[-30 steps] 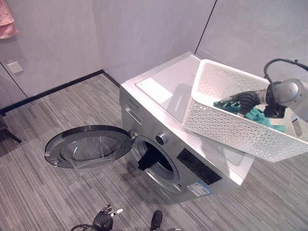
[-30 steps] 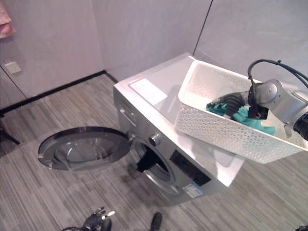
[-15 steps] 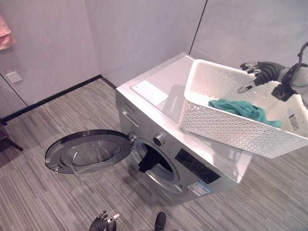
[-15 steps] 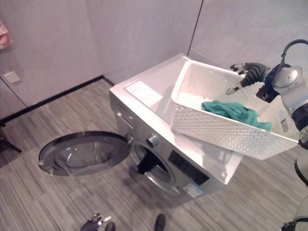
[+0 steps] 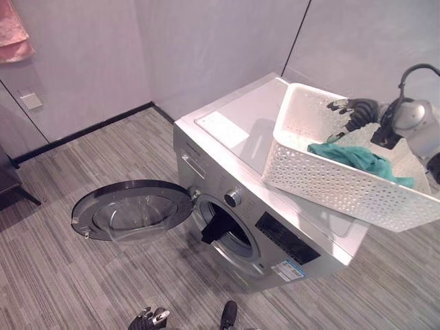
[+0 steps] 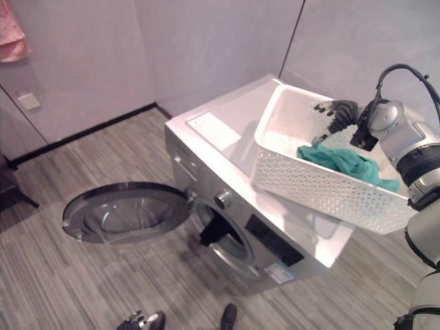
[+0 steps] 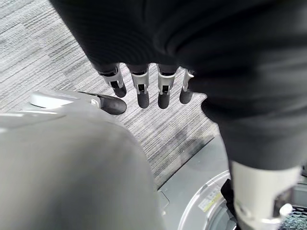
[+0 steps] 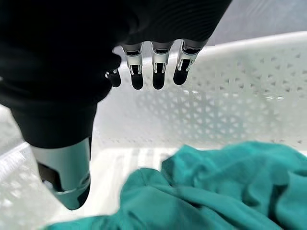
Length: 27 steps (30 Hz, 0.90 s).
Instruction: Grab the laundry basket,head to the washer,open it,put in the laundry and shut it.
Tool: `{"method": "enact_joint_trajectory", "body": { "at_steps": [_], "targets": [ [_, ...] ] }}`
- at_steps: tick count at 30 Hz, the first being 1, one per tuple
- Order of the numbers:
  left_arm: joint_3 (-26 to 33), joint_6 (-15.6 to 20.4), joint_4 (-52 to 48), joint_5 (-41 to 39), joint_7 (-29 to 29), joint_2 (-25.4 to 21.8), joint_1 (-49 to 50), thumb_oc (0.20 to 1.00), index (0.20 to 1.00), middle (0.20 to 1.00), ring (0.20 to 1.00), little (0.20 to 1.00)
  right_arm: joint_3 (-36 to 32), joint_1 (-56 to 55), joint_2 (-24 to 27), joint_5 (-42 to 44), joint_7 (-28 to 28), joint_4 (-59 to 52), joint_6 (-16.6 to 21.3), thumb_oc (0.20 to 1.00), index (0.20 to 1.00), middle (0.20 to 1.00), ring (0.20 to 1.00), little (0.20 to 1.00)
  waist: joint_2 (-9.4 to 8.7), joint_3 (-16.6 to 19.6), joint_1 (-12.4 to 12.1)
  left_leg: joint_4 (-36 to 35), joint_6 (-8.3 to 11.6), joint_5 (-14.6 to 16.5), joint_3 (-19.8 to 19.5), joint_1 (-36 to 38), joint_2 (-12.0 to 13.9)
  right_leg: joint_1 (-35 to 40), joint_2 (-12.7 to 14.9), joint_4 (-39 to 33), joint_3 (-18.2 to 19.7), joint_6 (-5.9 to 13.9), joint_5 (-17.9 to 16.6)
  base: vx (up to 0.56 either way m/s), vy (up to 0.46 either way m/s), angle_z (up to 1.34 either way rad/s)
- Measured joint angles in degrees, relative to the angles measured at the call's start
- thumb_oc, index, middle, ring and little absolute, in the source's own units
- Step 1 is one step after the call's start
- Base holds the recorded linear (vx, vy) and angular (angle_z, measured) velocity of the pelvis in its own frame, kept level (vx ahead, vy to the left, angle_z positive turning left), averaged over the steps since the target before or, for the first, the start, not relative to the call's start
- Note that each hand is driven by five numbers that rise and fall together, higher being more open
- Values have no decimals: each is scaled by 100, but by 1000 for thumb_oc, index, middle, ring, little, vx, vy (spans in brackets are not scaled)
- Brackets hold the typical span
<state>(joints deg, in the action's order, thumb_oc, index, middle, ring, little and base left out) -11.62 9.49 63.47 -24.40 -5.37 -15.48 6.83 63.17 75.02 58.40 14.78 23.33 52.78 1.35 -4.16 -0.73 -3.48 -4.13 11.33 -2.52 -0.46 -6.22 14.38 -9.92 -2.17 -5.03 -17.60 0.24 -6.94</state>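
The white perforated laundry basket (image 5: 330, 182) sits on top of the silver washer (image 5: 230, 127), overhanging its right side. A teal cloth (image 5: 361, 158) lies inside it. My right hand (image 5: 347, 110) hovers open inside the basket, just above the cloth (image 8: 216, 187), holding nothing; its fingers (image 8: 153, 72) are straight. The washer's round door (image 5: 130, 210) hangs wide open to the left, and a dark cloth (image 5: 214, 229) droops from the drum opening. My left hand (image 5: 148, 320) hangs low in front of the washer, fingers (image 7: 142, 91) straight and empty over the floor.
A pink towel (image 5: 17, 34) hangs on the wall at the upper left, above a wall plate (image 5: 30, 100). A dark furniture leg (image 5: 17, 189) stands at the far left. Grey striped carpet (image 5: 82, 275) spreads before the washer.
My right hand rose out of the basket off the teal cloth, empty, and now sits a little lower again above it. The camera shifted slightly.
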Motion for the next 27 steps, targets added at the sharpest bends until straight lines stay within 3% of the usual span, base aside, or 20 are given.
{"method": "enact_joint_trajectory", "body": {
  "at_steps": [10,15,22,23,24,27],
  "targets": [
    [-99,-8,-110,0,-36,-23,-6,1000,1000,1000,1000,1000,1008,0,102,-548,862,-203,-271,1000,1000,1000,1000,1000,10,-125,-7,-13,14,-8,-34,-121,17,-113,-6,-1,-19,-5,1,-2,-1,1],
    [-97,-9,-186,-36,-58,-93,-67,1000,1000,1000,1000,1000,756,-6,186,-668,835,-105,-270,1000,1000,1000,1000,1000,-55,-289,-25,-2,17,-11,-40,-216,4,-204,-2,-1,-16,0,-2,-37,-8,0],
    [-105,0,-215,-59,-58,-238,-123,1000,1000,1000,1000,1000,103,115,36,-810,674,532,-290,1000,1000,1000,1000,1000,4,-440,-52,4,24,-19,-28,-406,0,-398,-2,-1,3,2,-14,-32,3,0],
    [-107,0,-214,-71,-58,-239,-129,1000,1000,1000,1000,1000,101,133,31,-851,673,531,-295,373,373,373,373,373,17,-448,-55,2,24,-19,-26,-412,-10,-407,-2,-1,4,0,-17,-28,10,-5],
    [-147,1,-214,-153,-58,-237,-143,1000,1000,1000,1000,1000,99,179,0,-877,672,531,-354,200,200,200,200,200,19,-450,-50,2,24,-19,-15,-411,-15,-415,-2,-2,18,-3,-18,0,0,0],
    [-241,8,-218,-212,-58,-233,-213,1000,1000,1000,1000,1000,99,286,-9,-877,632,508,-424,200,200,200,200,200,39,-463,-60,-2,25,-19,-5,-416,-15,-424,-2,-5,25,-3,-17,0,0,0]
  ]
}}
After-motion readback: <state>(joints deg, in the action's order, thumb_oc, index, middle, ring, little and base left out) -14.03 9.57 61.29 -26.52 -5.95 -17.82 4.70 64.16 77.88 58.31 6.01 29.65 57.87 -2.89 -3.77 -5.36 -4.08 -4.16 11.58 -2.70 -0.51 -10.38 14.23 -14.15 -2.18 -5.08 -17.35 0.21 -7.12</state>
